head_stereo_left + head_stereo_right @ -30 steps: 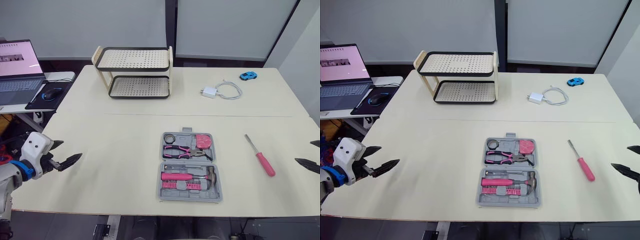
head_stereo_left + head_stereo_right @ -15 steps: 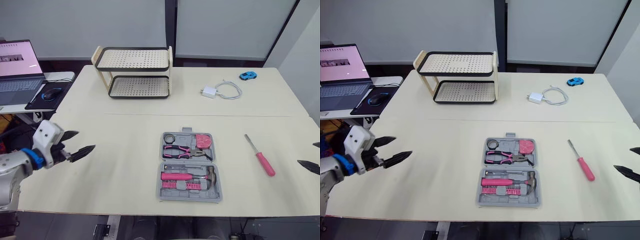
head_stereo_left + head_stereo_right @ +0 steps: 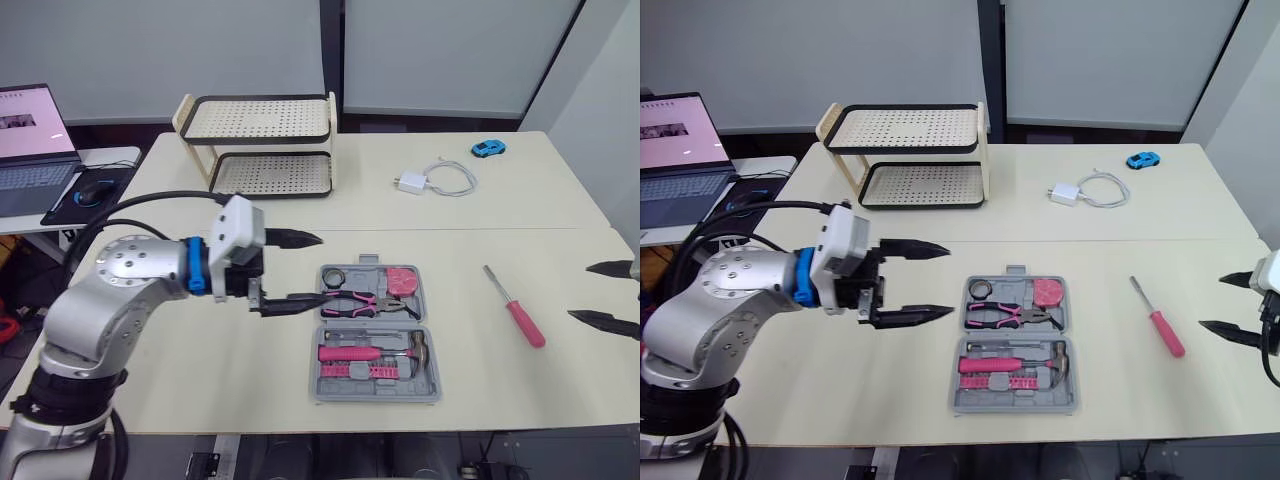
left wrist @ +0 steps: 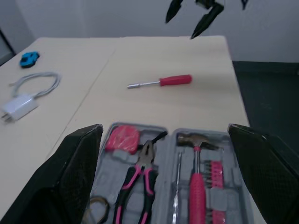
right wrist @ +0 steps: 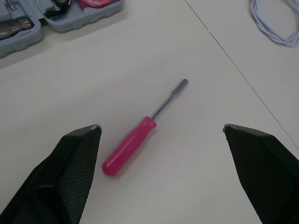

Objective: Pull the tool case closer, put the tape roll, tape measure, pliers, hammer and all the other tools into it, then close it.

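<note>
Grey plastic tool case [image 3: 324, 380] lies open at the near middle of the desk [image 3: 480, 220]. The left gripper [image 3: 320, 268] hung at the desk's left edge half a second ago. It has swung in just beside the case's left side, fingers spread wide and empty, likely reaching to pull it closer. Inside are one hammer [image 3: 375, 351], one pliers [image 3: 365, 300], one tape roll [image 3: 337, 276] and one tape measure [image 3: 404, 281]. One screwdriver [image 3: 515, 306] lies outside, near the open, empty right gripper [image 3: 582, 291].

Grey tool case [image 3: 322, 382], pink-handled pliers [image 3: 365, 301], red screwdriver [image 3: 515, 308].
</note>
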Robot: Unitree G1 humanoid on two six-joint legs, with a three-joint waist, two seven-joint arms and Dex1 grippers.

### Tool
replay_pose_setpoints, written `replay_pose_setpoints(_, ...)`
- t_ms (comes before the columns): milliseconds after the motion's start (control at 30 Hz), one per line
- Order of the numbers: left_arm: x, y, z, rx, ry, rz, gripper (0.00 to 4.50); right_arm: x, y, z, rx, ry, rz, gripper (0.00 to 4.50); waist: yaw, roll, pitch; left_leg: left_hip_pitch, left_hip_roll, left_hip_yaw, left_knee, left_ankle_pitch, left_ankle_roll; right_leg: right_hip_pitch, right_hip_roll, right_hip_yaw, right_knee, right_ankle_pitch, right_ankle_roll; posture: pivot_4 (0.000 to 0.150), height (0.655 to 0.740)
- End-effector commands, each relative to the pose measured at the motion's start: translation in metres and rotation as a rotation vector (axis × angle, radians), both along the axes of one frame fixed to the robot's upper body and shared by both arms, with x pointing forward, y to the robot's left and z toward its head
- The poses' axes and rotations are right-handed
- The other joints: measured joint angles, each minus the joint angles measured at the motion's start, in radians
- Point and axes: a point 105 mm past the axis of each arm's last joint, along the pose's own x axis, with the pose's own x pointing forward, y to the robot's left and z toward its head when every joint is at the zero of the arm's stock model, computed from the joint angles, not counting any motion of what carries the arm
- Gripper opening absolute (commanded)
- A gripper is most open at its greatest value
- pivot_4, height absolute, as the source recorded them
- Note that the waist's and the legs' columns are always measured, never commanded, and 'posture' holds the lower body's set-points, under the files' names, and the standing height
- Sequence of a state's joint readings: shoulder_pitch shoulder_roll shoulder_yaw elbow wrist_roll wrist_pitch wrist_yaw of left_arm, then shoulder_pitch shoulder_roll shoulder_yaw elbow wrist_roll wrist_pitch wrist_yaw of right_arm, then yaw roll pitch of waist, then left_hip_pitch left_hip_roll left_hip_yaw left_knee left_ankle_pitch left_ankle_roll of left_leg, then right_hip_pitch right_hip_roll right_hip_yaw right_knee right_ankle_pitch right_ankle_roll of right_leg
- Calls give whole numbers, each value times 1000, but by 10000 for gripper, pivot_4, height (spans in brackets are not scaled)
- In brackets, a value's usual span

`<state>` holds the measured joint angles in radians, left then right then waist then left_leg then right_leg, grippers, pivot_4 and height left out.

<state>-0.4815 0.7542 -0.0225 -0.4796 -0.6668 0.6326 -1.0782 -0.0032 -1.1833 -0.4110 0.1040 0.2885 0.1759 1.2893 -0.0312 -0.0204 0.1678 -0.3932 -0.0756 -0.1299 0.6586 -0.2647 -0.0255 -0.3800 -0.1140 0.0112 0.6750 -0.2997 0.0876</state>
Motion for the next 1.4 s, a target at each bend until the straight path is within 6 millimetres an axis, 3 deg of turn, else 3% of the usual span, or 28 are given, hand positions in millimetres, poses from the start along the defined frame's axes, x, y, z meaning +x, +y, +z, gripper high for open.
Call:
replay_pose_setpoints(33, -13, -19, 7, -35, -31, -86, 44607, 0, 14, 9, -55, 5, 91, 45000, 1, 0, 0, 0, 0, 0, 0, 0, 0, 0, 0, 0, 0, 0, 0, 1500, 7400)
replay_pose_setpoints(267, -10, -29, 5, -71, -41, -99, 44607, 4, 24, -2, -244, 22, 285, 45000, 1, 0, 0, 0, 0, 0, 1, 0, -1, 0, 0, 0, -1, 0, 0, 1500, 7400)
replay_pose_setpoints(600, -14, -32, -2, -69, -43, -92, 44607, 17, 14, -23, -527, 26, 543, 45000, 2, 1, 1, 0, -1, 0, 1, 2, -3, 0, 0, 1, -1, 0, 0, 1500, 7400)
replay_pose_setpoints(767, -15, -33, -5, -72, -33, -85, 44607, 21, 12, -33, -578, 30, 608, 45000, 1, 1, 1, 0, 0, 1, 1, 2, -3, 0, 0, 1, -1, 0, 0, 1500, 7400)
replay_pose_setpoints(833, -14, -33, -5, -72, -32, -80, 44607, 24, 11, -35, -544, 46, 577, 45000, 1, 1, 1, 0, -1, 1, 1, 2, -4, 0, 0, 1, -1, 0, 0, 1500, 7400)
replay_pose_setpoints(1000, -13, -31, -8, -62, -26, -65, 44607, 43, 7, -35, -231, 110, 192, 45000, 1, 1, 1, 0, -1, 1, 1, 2, -4, 0, 0, 2, -1, 0, 0, 1500, 7400)
replay_pose_setpoints(1167, -13, -33, -4, -85, -61, -54, 44607, 41, -6, -52, -123, 192, -110, 45000, 8, 2, 1, -1, -1, 0, 1, 2, -4, 0, 0, 2, -1, 0, 0, 1500, 7400)
replay_pose_setpoints(1400, -14, -38, -5, -94, -74, -74, 44607, 40, 2, -69, 95, 221, -393, 45000, 7, 2, 1, -1, -1, 0, 2, 2, -3, -1, -1, 2, 0, 0, 0, 1500, 7400)
